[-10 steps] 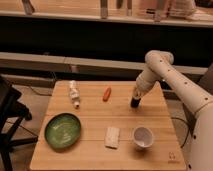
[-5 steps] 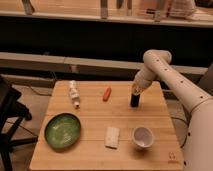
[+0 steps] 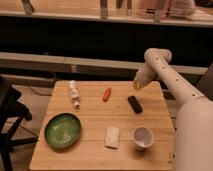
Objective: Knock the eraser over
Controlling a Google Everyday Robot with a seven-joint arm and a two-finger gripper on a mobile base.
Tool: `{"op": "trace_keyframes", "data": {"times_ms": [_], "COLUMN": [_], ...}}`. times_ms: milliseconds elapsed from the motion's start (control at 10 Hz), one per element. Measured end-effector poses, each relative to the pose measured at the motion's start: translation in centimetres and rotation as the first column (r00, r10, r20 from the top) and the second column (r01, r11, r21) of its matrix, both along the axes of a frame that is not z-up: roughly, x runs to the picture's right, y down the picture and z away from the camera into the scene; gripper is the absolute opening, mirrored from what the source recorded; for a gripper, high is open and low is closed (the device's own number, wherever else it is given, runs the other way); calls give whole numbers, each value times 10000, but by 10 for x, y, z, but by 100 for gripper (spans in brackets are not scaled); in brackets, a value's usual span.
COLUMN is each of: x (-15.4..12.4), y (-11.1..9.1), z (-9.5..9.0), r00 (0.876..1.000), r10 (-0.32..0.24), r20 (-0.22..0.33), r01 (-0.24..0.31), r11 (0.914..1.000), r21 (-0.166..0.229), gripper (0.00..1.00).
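The eraser [image 3: 134, 104] is a small dark block lying flat on the wooden table [image 3: 95, 115], right of the middle. My gripper [image 3: 137, 84] hangs at the end of the white arm, above the table's far right part. It is a little behind and above the eraser and clear of it.
A small orange carrot-like piece [image 3: 106, 94] lies left of the eraser. A white bottle [image 3: 74, 93] lies at the far left. A green plate [image 3: 62, 130] sits at the front left, a white sponge [image 3: 112, 137] and a white cup [image 3: 143, 136] at the front.
The eraser stood upright under the gripper and now lies flat on the table. The gripper has pulled back toward the far edge.
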State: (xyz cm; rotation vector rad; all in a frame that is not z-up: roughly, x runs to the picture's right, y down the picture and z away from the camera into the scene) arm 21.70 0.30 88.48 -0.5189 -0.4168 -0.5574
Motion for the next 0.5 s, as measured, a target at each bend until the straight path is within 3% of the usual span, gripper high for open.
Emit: {"op": "trace_keyframes", "data": {"times_ms": [300,500], "x": [-4,-6], "y": [18,18], "z": [-18,-15], "r00": [9997,9993], "r10": [-247,-367], "r20": [-9,72], "r01": [247,368], "r11": [9995,9992], "r21": [-195,-146], "gripper": [0,0]}}
